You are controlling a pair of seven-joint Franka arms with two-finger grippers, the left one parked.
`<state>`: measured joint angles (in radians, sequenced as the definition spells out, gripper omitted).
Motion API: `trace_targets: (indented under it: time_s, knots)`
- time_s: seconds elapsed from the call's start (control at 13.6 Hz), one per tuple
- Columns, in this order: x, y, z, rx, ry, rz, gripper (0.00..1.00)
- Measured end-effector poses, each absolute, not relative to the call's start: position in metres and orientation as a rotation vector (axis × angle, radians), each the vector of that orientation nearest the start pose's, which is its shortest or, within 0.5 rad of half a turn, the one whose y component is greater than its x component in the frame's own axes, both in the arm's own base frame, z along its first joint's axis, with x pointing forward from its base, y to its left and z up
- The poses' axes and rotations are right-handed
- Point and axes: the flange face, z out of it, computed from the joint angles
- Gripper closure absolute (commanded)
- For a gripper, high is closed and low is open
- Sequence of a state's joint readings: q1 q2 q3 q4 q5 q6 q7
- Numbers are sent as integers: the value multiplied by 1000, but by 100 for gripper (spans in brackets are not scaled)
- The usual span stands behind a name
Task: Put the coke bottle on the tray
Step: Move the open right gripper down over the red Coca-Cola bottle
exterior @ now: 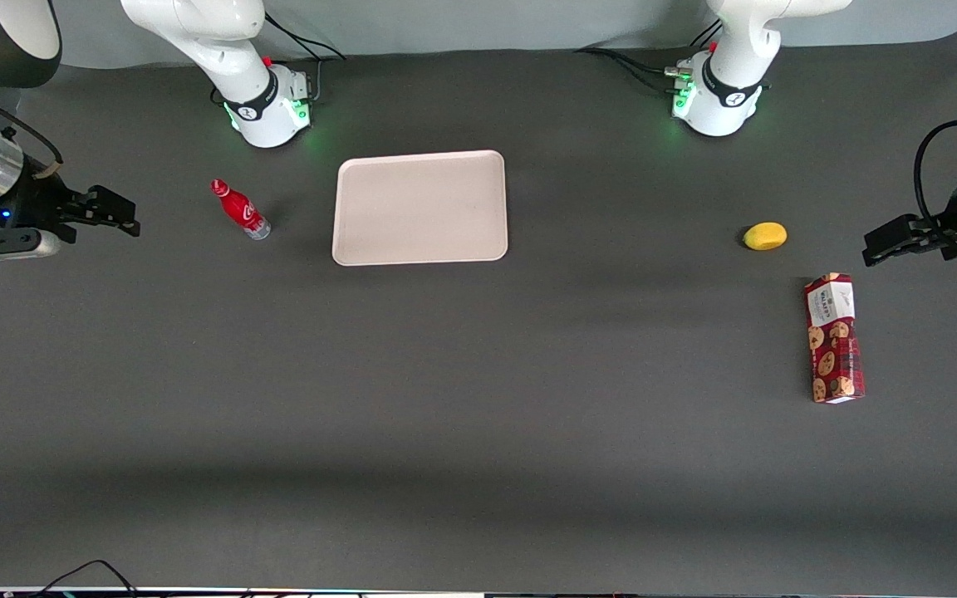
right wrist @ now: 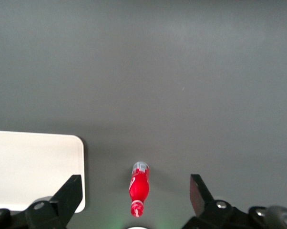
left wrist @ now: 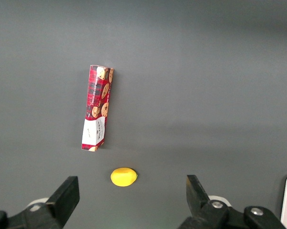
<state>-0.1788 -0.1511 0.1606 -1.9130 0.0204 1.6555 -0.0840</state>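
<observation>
The wide-open black two-finger gripper (right wrist: 136, 191) is seen above the dark table, the small slim red coke bottle (right wrist: 138, 189) standing between its fingers' line, beside the pale pinkish-beige rectangular tray (right wrist: 34, 167).

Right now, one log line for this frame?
stage: pre-grasp | gripper: open, empty, apart from coke bottle | coke bottle: on table beside tray | tray: bare
</observation>
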Motion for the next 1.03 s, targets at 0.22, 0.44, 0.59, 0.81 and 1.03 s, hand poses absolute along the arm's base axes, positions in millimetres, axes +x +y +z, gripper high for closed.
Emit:
trace_targets:
  time_s: [0.22, 0.44, 0.59, 0.81, 1.03]
  knots:
    - [461, 2, 506, -3144, -95, 241, 0]
    - [408, 10, 452, -3172, -113, 220, 0]
    - [374, 9, 415, -3190, -115, 188, 0]
    - [342, 6, 369, -3203, -114, 151, 0]
    - [329, 3, 346, -3204, -111, 163, 0]
